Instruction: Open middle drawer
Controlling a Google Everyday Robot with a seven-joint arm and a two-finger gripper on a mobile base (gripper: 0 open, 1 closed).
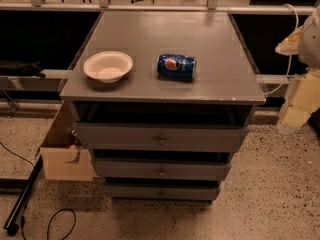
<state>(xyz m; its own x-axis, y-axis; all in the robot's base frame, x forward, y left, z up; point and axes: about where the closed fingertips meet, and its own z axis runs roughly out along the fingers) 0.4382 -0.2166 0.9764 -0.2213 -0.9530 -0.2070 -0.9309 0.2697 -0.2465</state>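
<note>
The middle drawer (161, 169) is the second of three grey drawer fronts in the cabinet, with a small round knob (161, 172) at its centre. It sits slightly behind the top drawer (161, 136), which sticks out a little further, and above the lowest drawer (161, 191). My gripper (295, 109) is at the right edge of the view, pale and yellowish. It hangs beside the cabinet's right front corner, well to the right of the drawer fronts and above the middle one, touching nothing.
A white bowl (108, 66) and a blue can lying on its side (176, 66) rest on the cabinet top (220, 44). An open cardboard box (62, 156) stands against the cabinet's left side. Cables (55, 221) and a dark bar (22, 204) lie on the speckled floor at the left.
</note>
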